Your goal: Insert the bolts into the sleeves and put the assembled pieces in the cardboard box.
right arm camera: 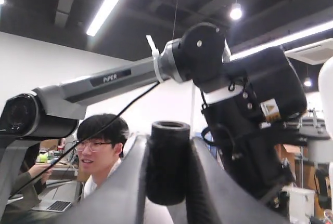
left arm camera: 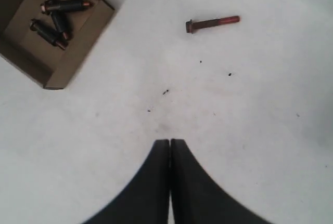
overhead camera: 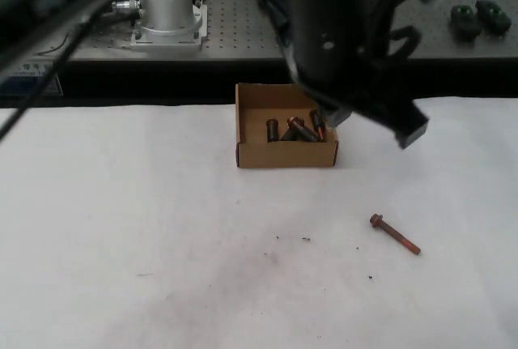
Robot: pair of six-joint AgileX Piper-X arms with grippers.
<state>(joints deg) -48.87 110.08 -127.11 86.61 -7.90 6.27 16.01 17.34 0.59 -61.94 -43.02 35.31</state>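
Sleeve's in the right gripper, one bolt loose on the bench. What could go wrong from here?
1. The bolt lies flat on the bench; the left gripper, shut now, may roll it while pinching.
2. The sleeve sticks out of the right gripper; a misaligned bolt could push it askew.

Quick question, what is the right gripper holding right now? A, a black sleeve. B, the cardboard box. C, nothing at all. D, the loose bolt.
A. The right gripper is shut on a black sleeve that stands between its fingers, while the bolt lies loose on the white sheet.
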